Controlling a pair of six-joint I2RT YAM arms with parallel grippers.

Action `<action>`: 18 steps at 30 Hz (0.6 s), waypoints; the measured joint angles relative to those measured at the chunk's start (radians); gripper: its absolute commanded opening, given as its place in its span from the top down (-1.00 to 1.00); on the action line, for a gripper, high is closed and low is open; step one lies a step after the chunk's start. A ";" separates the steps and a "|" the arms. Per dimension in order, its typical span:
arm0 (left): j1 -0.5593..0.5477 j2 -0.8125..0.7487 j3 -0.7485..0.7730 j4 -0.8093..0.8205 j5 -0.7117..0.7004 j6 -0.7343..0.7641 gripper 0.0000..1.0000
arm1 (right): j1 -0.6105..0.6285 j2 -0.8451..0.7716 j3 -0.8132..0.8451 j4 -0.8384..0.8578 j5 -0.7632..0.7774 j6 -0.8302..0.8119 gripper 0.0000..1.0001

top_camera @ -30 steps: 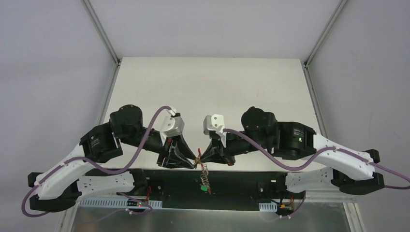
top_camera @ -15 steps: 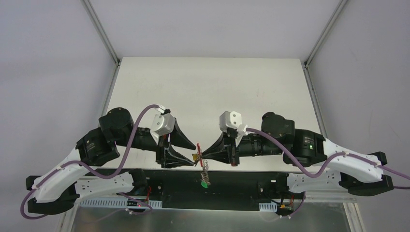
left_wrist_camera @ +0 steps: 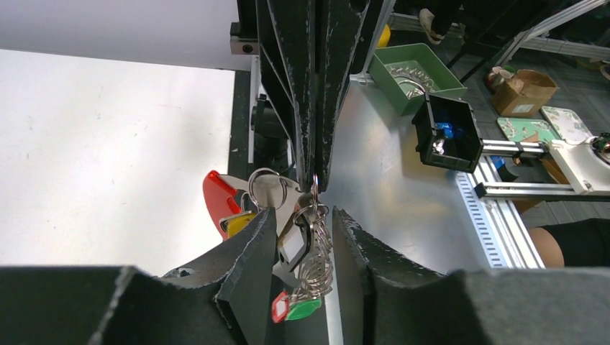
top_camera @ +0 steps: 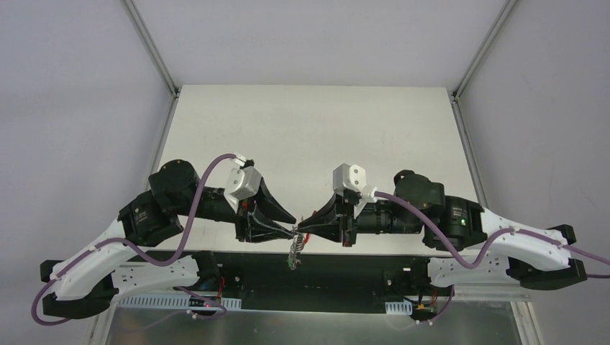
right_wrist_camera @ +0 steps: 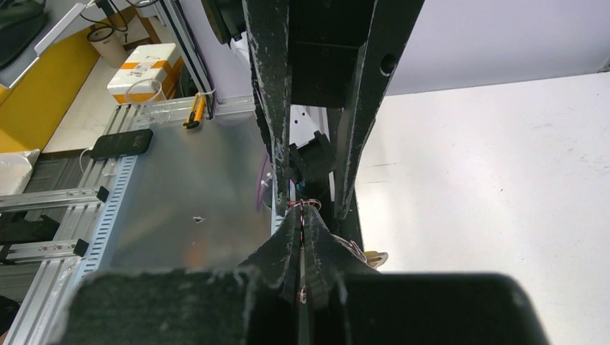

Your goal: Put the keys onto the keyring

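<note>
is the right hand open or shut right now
Shut. In the right wrist view the right hand has its fingertips pressed together, pinching a thin metal loop of the keyring, with no visible gap between them.
</note>
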 measured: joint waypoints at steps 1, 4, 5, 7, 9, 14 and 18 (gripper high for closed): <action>0.000 0.000 -0.002 0.003 0.001 -0.003 0.45 | 0.001 -0.002 0.000 0.005 0.002 0.000 1.00; 0.000 0.002 -0.007 0.011 0.008 -0.005 0.60 | 0.006 -0.008 0.000 0.017 0.011 0.000 1.00; 0.000 0.002 -0.009 0.015 0.009 -0.006 0.62 | 0.008 -0.010 0.000 0.020 0.015 0.000 1.00; 0.000 0.003 -0.011 0.020 0.015 -0.007 0.68 | 0.011 -0.013 -0.001 0.024 0.019 0.000 1.00; 0.000 0.003 -0.014 0.023 0.024 -0.008 0.77 | 0.014 -0.013 -0.002 0.029 0.023 0.000 1.00; 0.000 0.003 -0.018 0.026 0.034 -0.013 0.91 | 0.023 -0.016 -0.006 0.033 0.029 -0.002 1.00; 0.000 0.003 -0.018 0.030 0.035 -0.014 0.92 | 0.031 -0.026 -0.027 0.061 0.041 -0.003 1.00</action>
